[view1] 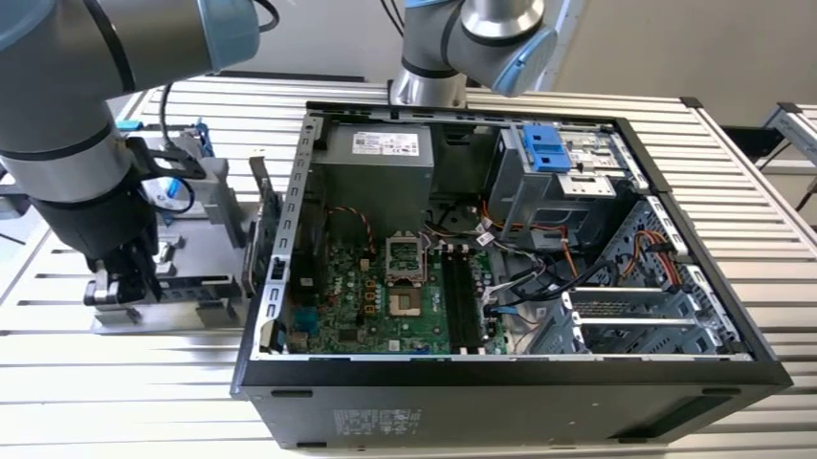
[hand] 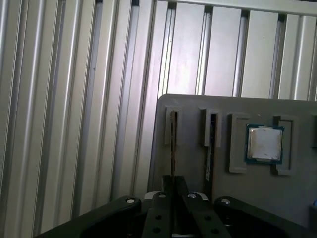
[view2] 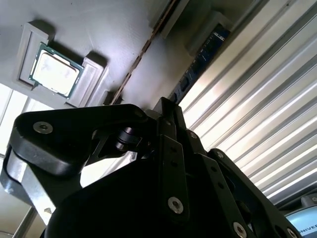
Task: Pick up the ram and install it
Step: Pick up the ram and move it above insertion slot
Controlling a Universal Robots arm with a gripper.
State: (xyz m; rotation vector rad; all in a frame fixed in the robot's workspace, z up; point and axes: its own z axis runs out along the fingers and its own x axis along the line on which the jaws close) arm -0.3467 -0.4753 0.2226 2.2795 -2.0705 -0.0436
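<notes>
In the exterior view, hangs with the gripper (view1: 118,295) low over the gray holder (view1: 205,311), beside the open computer case (view1: 511,373). In the second wrist view, lines up with the ram (view2: 200,62), stood on edge in a holder slot, probably to offer a thin edge for pinching. In the first wrist view, centres on the ram (hand: 173,134); cannot tell whether clamped or parted.

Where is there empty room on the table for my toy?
The ribbed table is bare in front of the grey holder, on the exterior view's left of the computer case, and to that view's right of the case. It is crowded inside the case and on the holder, where the gripper is.
</notes>
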